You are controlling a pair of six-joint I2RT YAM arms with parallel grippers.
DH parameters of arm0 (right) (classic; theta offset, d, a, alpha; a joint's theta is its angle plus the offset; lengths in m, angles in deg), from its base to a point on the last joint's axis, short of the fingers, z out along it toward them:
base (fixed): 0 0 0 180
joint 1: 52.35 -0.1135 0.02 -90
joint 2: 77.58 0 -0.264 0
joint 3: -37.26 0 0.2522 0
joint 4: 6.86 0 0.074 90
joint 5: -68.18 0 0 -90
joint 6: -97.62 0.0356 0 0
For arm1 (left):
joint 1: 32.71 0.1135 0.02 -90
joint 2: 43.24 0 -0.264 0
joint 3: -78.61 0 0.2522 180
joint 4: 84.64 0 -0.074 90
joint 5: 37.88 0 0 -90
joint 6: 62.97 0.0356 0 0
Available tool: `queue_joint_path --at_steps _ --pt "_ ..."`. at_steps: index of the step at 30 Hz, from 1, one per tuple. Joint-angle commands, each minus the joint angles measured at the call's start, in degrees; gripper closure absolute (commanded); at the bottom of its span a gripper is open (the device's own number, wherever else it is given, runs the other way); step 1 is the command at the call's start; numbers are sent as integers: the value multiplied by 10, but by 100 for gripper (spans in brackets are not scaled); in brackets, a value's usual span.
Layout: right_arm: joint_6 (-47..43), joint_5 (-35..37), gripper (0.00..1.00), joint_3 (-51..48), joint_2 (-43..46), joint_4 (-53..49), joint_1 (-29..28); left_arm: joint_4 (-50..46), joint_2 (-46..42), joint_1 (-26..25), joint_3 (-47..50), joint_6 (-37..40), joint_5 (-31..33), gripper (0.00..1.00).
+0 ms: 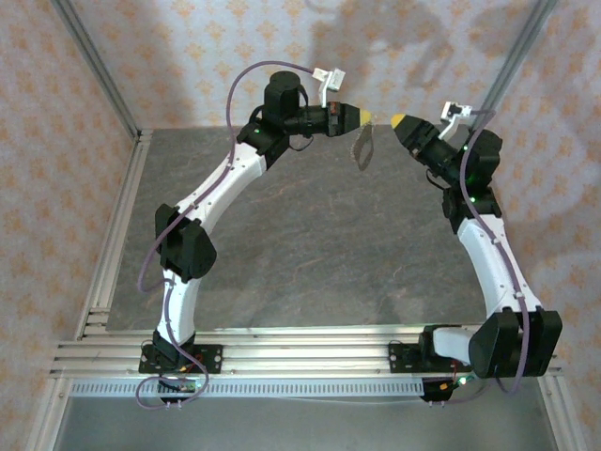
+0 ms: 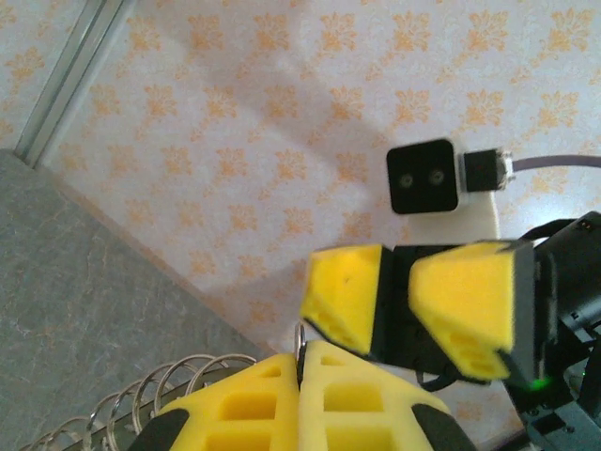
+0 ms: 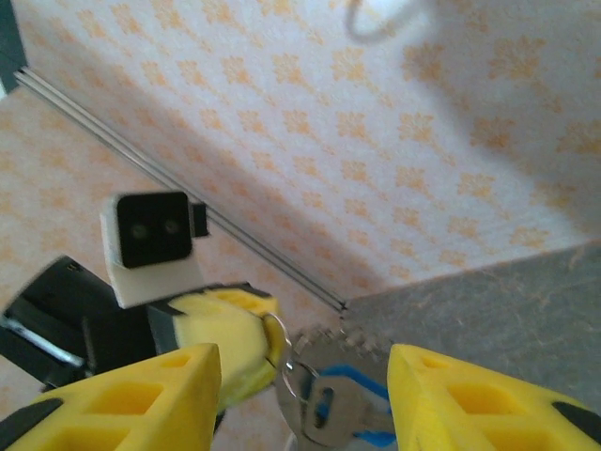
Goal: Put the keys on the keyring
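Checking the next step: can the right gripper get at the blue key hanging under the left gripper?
Probably yes: the blue key hangs on the keyring pinched by the left gripper, just ahead of the open right gripper, with nothing between.

A dark grey, mottled stone-look tabletop (image 1: 319, 254) sat framed by ribbed silver aluminium rails (image 1: 310, 343) along its left and near edges. Two black arm bases (image 1: 178, 357) were bolted, well apart, onto the near rails.
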Motion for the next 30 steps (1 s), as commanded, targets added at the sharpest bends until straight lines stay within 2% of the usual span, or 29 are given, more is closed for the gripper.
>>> queue_joint_path --at_steps 1,10,30 --pt "-66 34 50 -12 22 -48 -22 36 -41 6 -20 -4 -12 100" --pt "-130 100 50 -32 39 -105 -63 41 -45 6 -23 -9 -14 100" --pt "-130 110 50 -29 36 -95 -74 57 -47 7 -22 -21 -17 100"
